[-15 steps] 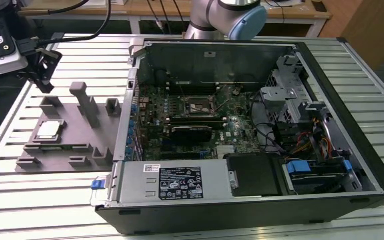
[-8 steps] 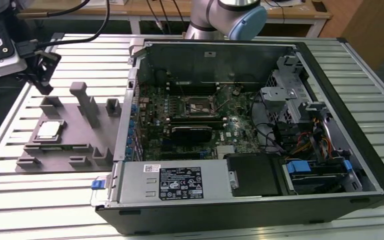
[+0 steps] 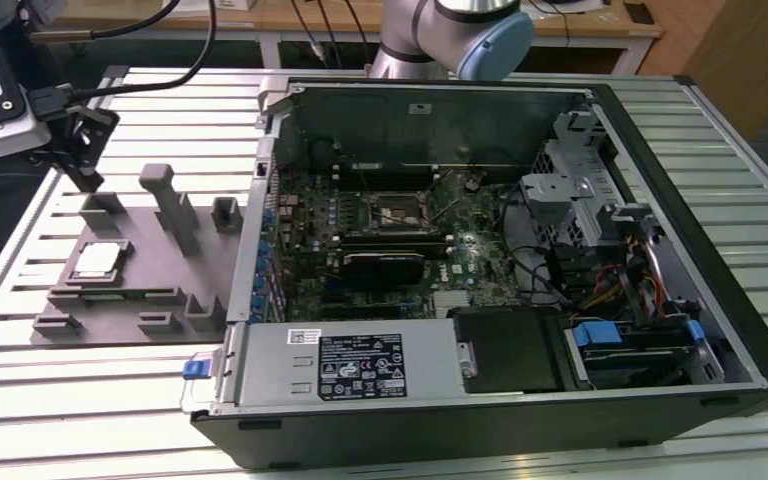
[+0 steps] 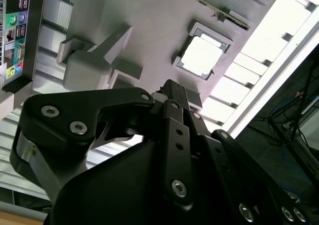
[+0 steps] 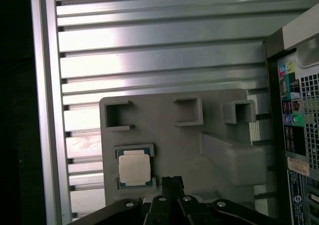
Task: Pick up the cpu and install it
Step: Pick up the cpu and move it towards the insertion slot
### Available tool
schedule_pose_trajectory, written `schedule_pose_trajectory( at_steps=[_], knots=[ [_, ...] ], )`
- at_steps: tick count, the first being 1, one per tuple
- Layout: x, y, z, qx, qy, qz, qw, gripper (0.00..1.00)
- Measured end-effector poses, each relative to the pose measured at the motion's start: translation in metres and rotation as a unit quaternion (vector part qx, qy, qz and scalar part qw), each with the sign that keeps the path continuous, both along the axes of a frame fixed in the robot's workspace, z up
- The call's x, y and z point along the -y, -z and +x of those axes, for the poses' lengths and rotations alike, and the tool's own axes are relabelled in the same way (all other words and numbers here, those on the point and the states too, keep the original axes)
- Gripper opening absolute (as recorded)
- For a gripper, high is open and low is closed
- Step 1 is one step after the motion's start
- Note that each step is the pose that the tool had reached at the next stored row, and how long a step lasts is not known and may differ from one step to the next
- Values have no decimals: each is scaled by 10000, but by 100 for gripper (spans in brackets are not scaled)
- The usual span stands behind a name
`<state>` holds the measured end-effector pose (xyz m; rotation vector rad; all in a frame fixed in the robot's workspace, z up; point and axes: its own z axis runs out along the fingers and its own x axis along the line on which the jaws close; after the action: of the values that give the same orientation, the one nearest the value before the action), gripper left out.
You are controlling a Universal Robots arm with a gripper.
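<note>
Gripper [image 3: 88, 180] hangs above the grey holder plate [image 3: 157, 275], off to one side of the cpu [image 3: 97, 262]. Jaws look drawn together, nothing between them.

The cpu lies flat in a square recess of the plate, silver face up, on the plate's side away from the computer case [image 3: 744, 330]. The recess walls pin its position and its turn, likely so you can find it the same way each time.

In the first wrist view the jaw tips sit just beside the cpu's edge, apart from it (height above the plate can't be judged).

Socket [image 3: 398, 212] is inside the case, well apart from the plate. Pick not yet made, by my reading.

Plate rests on the slatted tabletop [image 3: 37, 400], just beside the case.
</note>
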<state>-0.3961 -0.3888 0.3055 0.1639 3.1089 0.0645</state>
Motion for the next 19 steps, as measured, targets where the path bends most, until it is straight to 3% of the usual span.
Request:
schedule_pose_trajectory(
  at_steps=[10,19],
  knots=[
    [0,72,-33,0,0,0,10000,11],
    [6,187,-59,0,0,0,10000,11]
  ],
)
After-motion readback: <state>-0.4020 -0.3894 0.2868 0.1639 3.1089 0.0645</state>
